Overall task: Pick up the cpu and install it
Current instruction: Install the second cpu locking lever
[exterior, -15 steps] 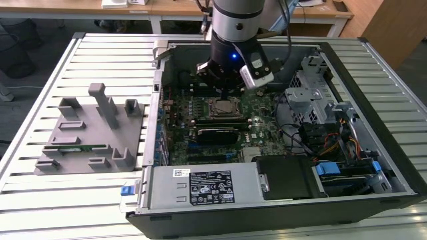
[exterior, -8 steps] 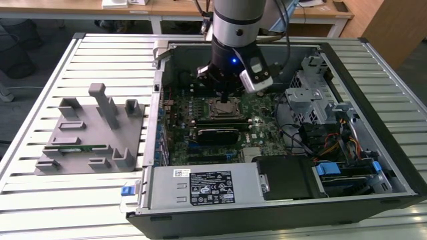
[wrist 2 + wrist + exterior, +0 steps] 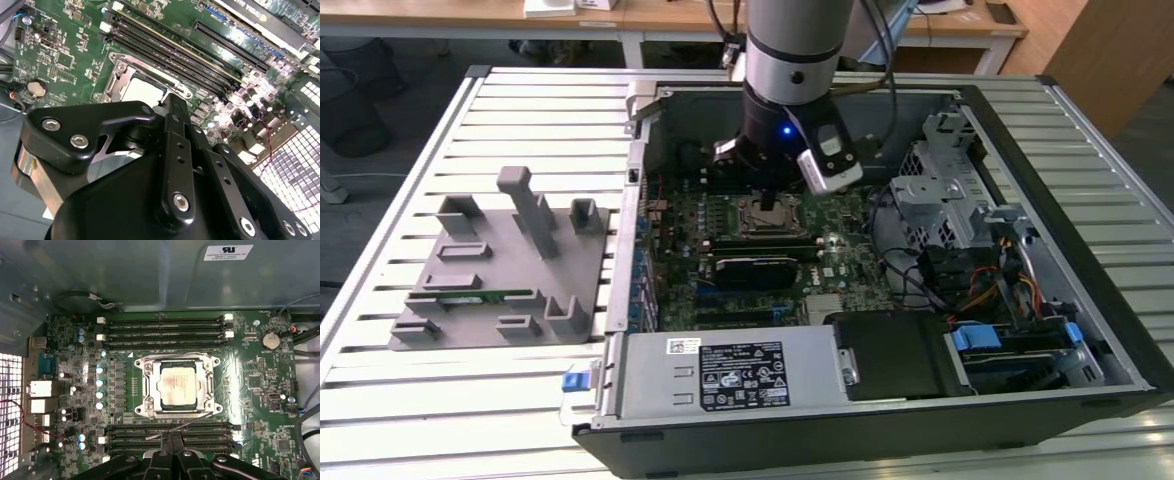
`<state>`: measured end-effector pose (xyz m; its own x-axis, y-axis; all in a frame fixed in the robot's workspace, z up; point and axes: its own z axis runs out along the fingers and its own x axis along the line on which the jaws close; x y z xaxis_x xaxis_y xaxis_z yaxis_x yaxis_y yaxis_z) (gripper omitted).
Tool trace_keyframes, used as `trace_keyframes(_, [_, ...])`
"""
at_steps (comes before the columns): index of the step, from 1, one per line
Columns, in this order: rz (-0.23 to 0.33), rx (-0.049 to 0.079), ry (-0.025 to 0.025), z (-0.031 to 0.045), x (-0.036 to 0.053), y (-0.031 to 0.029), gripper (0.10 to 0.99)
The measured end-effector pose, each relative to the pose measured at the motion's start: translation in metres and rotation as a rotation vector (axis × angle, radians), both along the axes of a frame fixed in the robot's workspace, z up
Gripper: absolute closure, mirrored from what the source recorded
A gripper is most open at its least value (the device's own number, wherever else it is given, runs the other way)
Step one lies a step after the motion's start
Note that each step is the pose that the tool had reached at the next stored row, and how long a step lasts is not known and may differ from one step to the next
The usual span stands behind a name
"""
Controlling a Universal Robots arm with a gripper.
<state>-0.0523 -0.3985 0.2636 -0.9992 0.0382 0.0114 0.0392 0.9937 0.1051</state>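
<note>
Sitting flat in its socket [image 3: 176, 386], the cpu [image 3: 176, 385] looks light, stiff and fragile, best taken by its edges; the hand [image 3: 170, 444] hovers at its six o'clock, fingers together, empty.

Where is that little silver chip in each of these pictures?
Exterior view: the cpu sits in its socket on the green board, just below the arm.
First wrist view: it lies mid-picture inside the metal socket frame.
Second wrist view: its pale top peeks out beyond the gripper.
Shared landmark: the black memory slots beside the socket.
</note>
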Motion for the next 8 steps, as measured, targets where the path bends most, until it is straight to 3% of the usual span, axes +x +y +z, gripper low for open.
trace_keyframes(4, [0.0, 0.014, 0.0051, -0.0036, 0.0001, 0.0001, 0.98])
trace_keyframes(5, [0.0, 0.015, 0.0065, -0.0086, 0.0002, 0.0, 0.98])
trace_keyframes(8, [0.0, 0.015, 0.0067, -0.0112, 0.0001, 0.0, 0.98])
